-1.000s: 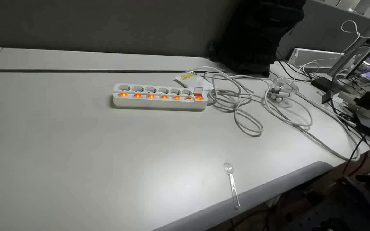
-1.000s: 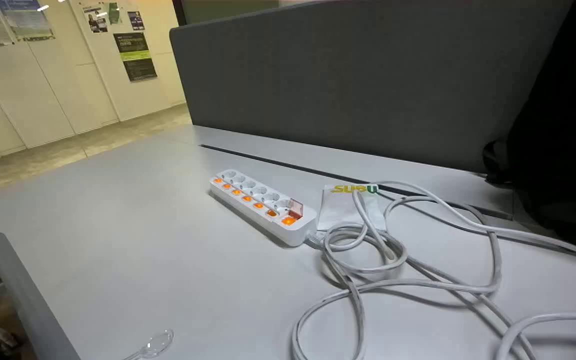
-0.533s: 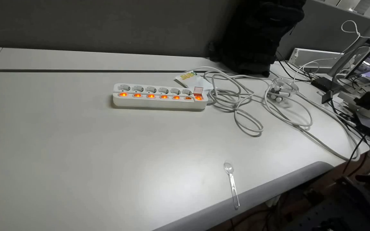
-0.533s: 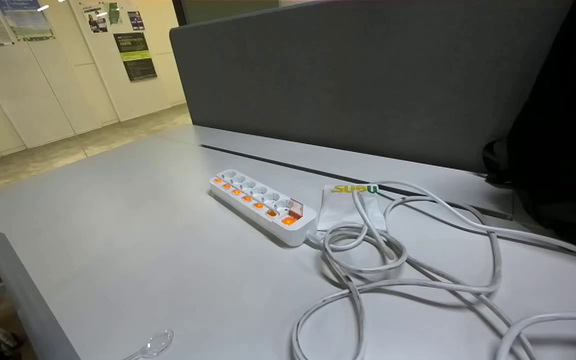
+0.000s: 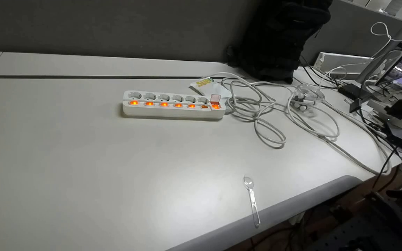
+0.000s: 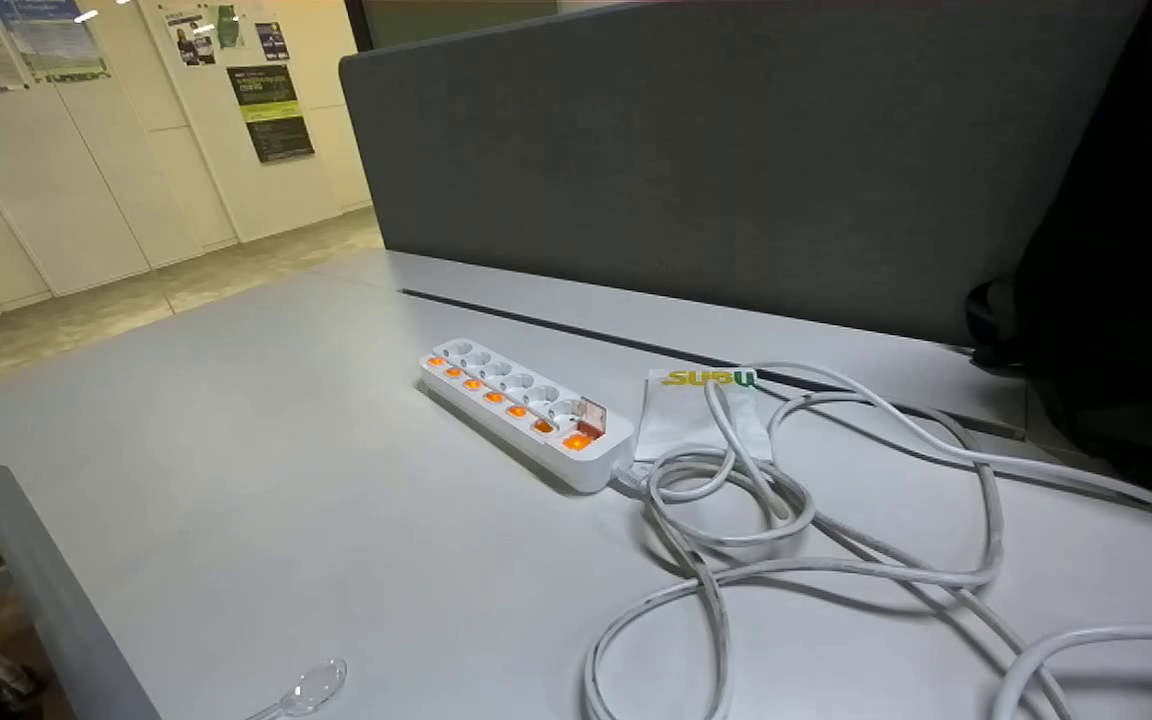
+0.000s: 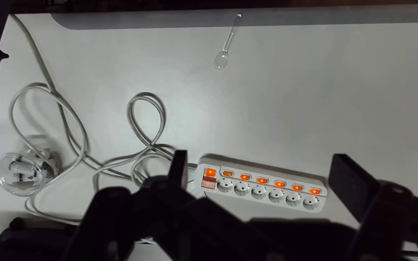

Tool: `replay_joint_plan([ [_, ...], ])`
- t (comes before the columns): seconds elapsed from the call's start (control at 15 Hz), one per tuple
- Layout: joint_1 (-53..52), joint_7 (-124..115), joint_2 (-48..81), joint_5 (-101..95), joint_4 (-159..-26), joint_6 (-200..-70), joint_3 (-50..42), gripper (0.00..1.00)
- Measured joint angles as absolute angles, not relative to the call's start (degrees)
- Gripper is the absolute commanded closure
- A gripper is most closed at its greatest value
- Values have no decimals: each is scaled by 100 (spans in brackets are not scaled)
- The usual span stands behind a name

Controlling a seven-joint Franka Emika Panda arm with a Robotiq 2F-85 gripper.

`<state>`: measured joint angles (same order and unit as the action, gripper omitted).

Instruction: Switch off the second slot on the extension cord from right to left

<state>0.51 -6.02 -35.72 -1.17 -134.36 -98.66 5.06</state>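
The white extension cord (image 7: 267,168) lies on the table in the wrist view and shows in both exterior views (image 5: 173,112) (image 6: 506,430). The second slot (image 7: 242,188), counted from the cabled end, has its orange switch (image 7: 245,177) lit. This slot also shows in the exterior views (image 5: 190,99) (image 6: 542,397). The switch at the cabled end's first slot (image 7: 227,174) is dim; the others glow. My gripper (image 7: 261,174) is open and empty, its black fingers appearing on either side of the strip in the wrist view. It is well above the strip.
Grey looped cables (image 5: 270,130) lie beside the cabled end. A paper packet (image 6: 701,420) lies behind it. A clear spoon (image 5: 251,195) lies at the table's front edge. A clear cup (image 7: 18,174) lies among the cables. A black backpack (image 5: 274,38) leans against the partition (image 6: 696,170).
A black part at the right edge of an exterior view has shifted slightly leftward since one second ago. The extension cord, its lights and the spoon look unchanged.
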Motion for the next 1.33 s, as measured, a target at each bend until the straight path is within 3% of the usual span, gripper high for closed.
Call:
replay_joint_plan([
  [0.4, 46, -601, -3302, -120, -13439, -10053, 499, 0],
  [0.47, 47, -602, -3184, -122, -13431, -10113, 499, 25],
  [0.6, 76, -696, -2888, -211, -13395, -10272, 504, 31],
  [1.2, 205, -1756, -1263, -647, -13096, -12135, 553, 95],
  [1.33, 202, -1966, -971, -669, -13072, -12586, 554, 100],
])
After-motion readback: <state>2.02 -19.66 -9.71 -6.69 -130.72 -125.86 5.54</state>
